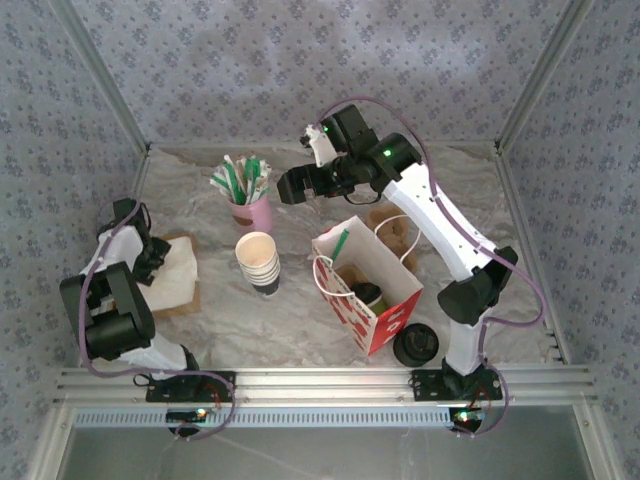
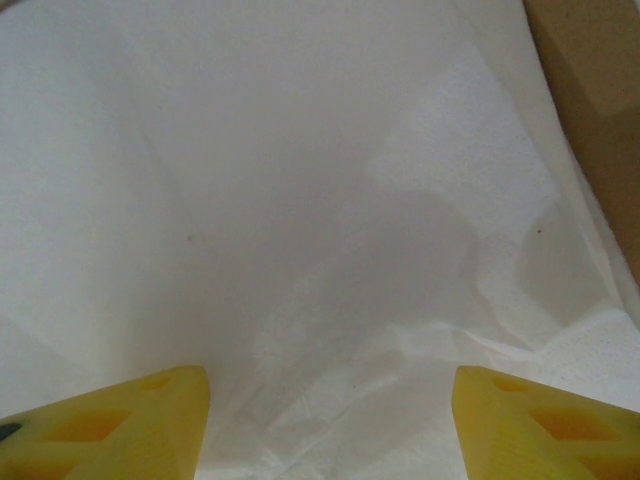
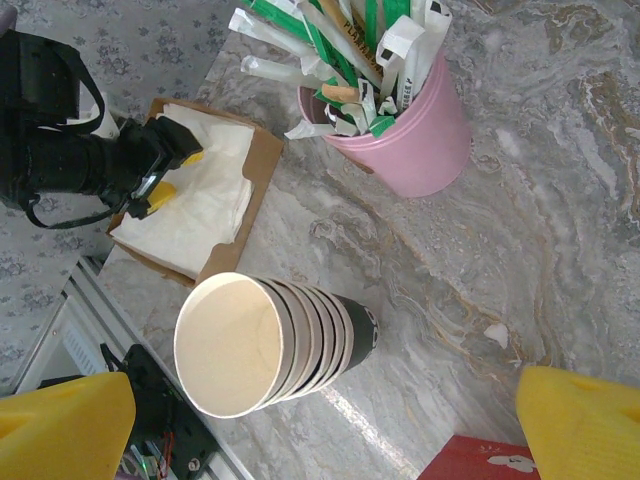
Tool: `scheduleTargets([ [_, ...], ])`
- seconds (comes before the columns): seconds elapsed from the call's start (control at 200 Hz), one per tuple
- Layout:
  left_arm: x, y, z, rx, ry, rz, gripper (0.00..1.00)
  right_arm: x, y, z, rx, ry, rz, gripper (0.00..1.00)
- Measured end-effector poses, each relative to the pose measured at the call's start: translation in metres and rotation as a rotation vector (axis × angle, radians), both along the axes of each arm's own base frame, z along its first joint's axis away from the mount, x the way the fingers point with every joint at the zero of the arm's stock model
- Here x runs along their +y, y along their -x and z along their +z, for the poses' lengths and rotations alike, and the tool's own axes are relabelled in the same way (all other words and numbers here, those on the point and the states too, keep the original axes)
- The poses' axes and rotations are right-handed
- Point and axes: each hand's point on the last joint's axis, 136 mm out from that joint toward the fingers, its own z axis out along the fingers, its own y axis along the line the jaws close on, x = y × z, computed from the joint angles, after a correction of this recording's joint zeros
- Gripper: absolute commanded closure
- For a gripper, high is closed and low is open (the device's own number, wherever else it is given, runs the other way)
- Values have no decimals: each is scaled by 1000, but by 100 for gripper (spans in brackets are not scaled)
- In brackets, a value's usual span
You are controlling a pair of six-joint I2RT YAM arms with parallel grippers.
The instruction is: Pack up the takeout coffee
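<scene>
coffee: in the red bag, counter centre-right | left claw: fingers spread, nothing between, low over napkins | right claw: spread wide, empty, raised above cup stack, near straw cup | lids: just beside bag

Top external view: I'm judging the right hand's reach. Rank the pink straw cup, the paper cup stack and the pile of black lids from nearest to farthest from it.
From the right hand:
1. pink straw cup, just to its left, at the back of the table.
2. paper cup stack, mid-table, nearer the arm bases.
3. pile of black lids, near edge, right of the bag.
</scene>
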Motion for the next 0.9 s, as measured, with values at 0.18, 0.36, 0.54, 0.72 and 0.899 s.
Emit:
scheduleTargets([
  [0.18,0,-2,-5,7,4,-4,38,0,0,0,0,0,0,0],
  [0.36,0,-2,-7,4,2,-6,46,0,0,0,0,0,0,0],
  [0.54,0,1,-12,10,4,-4,47,0,0,-1,1,1,0,0],
  [0.72,0,1,-12,11,0,-5,56,0,0,-1,3,2,0,0],
  [0.899,0,2,-13,12,1,-3,61,0,0,-1,3,2,0,0],
])
